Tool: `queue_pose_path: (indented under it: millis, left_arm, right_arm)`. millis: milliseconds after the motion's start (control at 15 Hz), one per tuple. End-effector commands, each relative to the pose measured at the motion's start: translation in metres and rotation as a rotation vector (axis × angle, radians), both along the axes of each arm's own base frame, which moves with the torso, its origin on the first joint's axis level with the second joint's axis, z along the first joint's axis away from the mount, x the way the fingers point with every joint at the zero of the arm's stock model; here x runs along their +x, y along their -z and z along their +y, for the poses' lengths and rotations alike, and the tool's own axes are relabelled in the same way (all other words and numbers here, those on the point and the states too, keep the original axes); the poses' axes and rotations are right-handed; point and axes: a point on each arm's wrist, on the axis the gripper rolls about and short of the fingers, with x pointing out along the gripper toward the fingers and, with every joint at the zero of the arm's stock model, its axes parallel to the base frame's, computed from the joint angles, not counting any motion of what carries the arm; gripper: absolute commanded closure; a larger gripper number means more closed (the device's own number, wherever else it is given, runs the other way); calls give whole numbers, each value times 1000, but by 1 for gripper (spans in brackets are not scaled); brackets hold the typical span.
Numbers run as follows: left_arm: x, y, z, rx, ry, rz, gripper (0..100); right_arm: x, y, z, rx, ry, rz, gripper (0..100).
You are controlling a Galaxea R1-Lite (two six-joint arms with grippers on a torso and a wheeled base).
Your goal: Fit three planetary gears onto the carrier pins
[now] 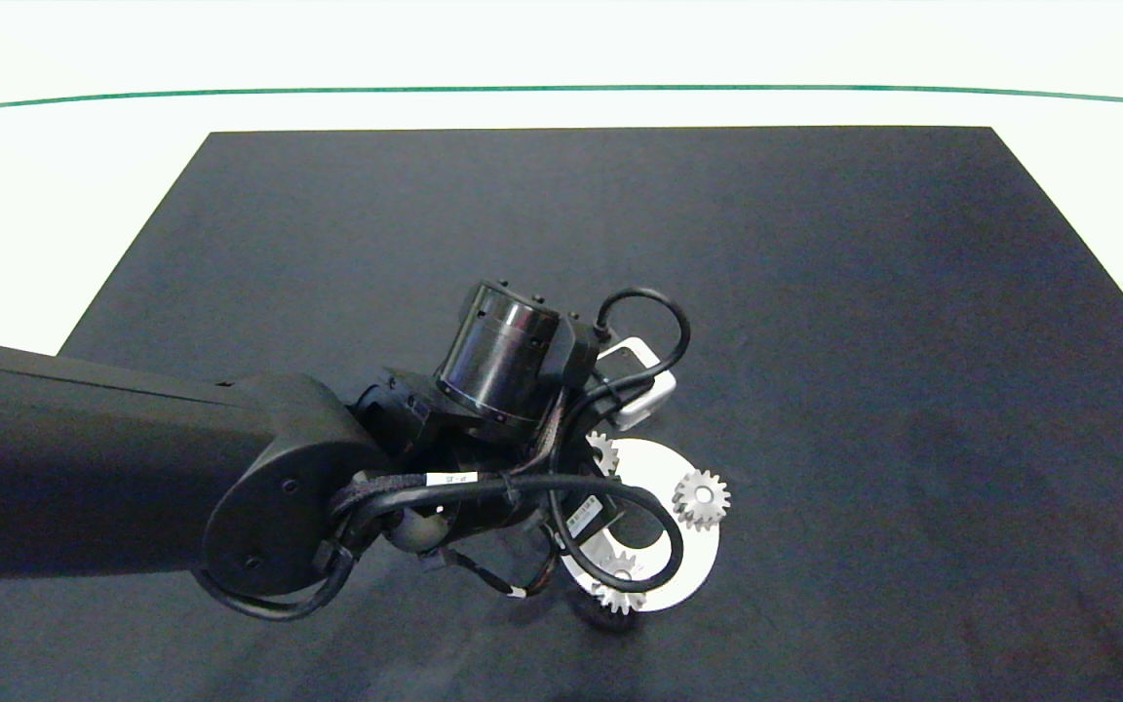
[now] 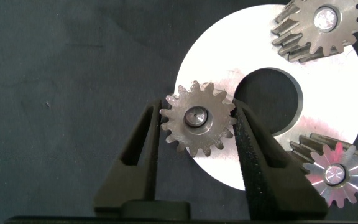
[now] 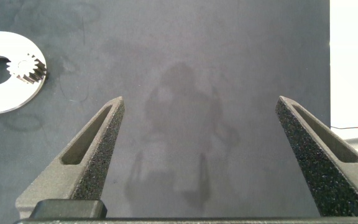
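Matt silver-grey metal gears (image 2: 197,119), dull-toothed. Smooth satin-bright metal disc (image 2: 334,99). Black, grainy rubber-like pads (image 2: 244,146) on left claw (image 2: 197,134). Dark matt cloth-like mat (image 1: 815,292) over white bench (image 1: 55,195).

disc (image 1: 664,468) on mat (image 1: 815,292) | gears on disc at 3 (image 1: 701,499), 6 (image 1: 619,581), 11 o'clock (image 1: 602,450)

Black arm (image 1: 133,478), looped black cables (image 1: 620,507)
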Motion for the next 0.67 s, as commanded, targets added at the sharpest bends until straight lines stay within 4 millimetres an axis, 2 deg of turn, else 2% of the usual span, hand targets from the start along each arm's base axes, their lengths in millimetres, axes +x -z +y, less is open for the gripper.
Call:
queue_pose_path:
  millis: [67, 200, 267, 333, 400, 533, 667]
  left_arm:
    - [-1, -3, 2, -3, -1, -6, 0]
    - [-2, -3, 3, -3, -1, -6, 0]
    - [-4, -10, 7, -18, -5, -19, 0]
    - [-5, -30, 21, -65, -37, -56, 0]
    - [4, -47, 47, -97, -111, -97, 0]
    - [6, -77, 102, -154, -262, -175, 0]
    - [-16, -94, 165, -184, -437, -252, 0]
  right_arm:
    - [0, 0, 0, -3, 4, 2, 0]
    - [0, 0, 0, -3, 4, 2, 0]
    - [0, 0, 0, -3, 4, 2, 0]
    - [1, -1, 0, 0, 7, 0, 0]
    - [1, -5, -1, 5, 33, -8, 0]
    - [6, -8, -1, 6, 104, -1, 0]
    - [9, -6, -3, 11, 203, 11, 0]
